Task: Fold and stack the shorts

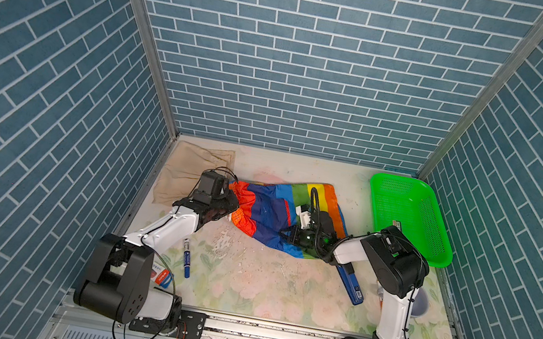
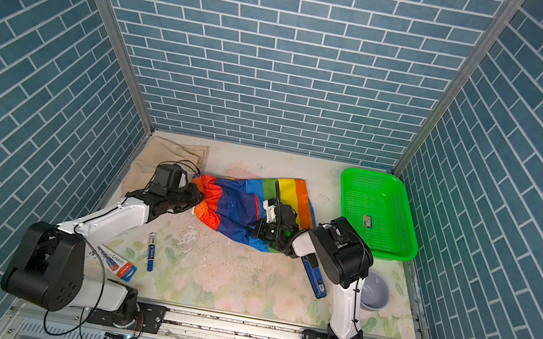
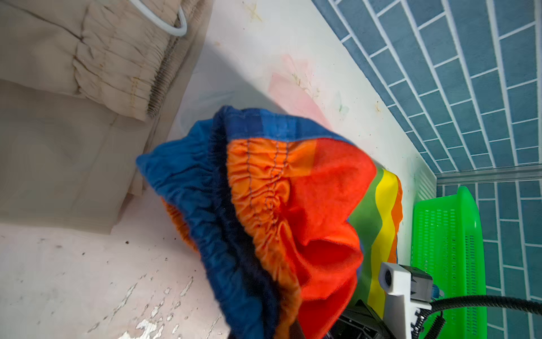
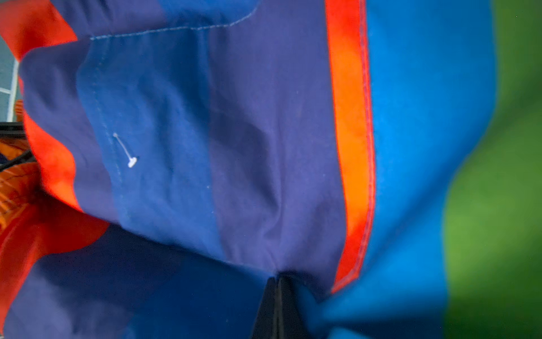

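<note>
- Lying across the middle of the desk (image 1: 260, 289), the rainbow shorts (image 1: 270, 211) run lengthwise from centre-left to centre-right in both top views. The waistband (image 3: 258, 190) is at the left end and the leg hems toward the upper right.
- The left pincer (image 1: 229, 210) sits at that waistband end. Its fingers are hidden, but in the left wrist view the gathered band is bunched and raised off the desk, so I judge it pinched there.
- The right pincer (image 4: 277, 287) is pressed together on a pucker of blue cloth. In a top view it (image 1: 284, 235) meets the shorts at their lower edge, about mid-length, with the hems beyond it toward the right.
- The move ahead probably turns on this: both holds lie along the one long axis, so one end can be carried over the other. The left arm is nearer the waistband and the right nearer the legs.
- The beige shorts (image 1: 186, 170) lie flat in the desk's upper-left corner, just beside the left pincer and well apart from the right one. The stack would likely form there.
- Counted:
  - two pairs of shorts
  - two pincers
  - one green basket (image 1: 402, 208) at the upper right
  - one marker (image 1: 185, 257)
  - one long blue object (image 1: 351, 286)
  - one bowl (image 2: 375, 290)
  - one packet (image 2: 117, 262)
</note>
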Robot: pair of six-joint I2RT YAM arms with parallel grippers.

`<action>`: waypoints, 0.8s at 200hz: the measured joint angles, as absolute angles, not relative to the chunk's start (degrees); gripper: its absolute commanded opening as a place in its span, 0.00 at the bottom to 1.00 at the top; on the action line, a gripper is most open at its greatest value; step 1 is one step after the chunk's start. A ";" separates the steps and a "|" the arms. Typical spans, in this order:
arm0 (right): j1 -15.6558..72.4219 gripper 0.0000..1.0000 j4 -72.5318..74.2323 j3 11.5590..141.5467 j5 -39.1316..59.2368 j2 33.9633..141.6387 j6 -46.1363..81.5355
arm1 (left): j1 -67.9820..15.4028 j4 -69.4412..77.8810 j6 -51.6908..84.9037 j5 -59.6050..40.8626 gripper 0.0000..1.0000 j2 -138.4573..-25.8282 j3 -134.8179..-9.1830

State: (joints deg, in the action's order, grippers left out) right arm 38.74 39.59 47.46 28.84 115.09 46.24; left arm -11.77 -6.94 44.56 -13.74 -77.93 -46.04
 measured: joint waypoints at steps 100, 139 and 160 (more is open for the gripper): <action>38.85 0.00 21.61 53.71 25.65 104.64 40.64 | -11.75 -20.23 37.76 -11.14 0.06 -73.43 -53.67; 41.19 0.00 21.39 58.15 25.71 111.44 40.73 | -11.77 -24.10 36.49 -11.14 0.07 -74.26 -57.98; 43.05 0.00 21.45 59.81 25.89 115.26 41.65 | -11.84 -25.82 35.48 -11.07 0.07 -74.26 -61.08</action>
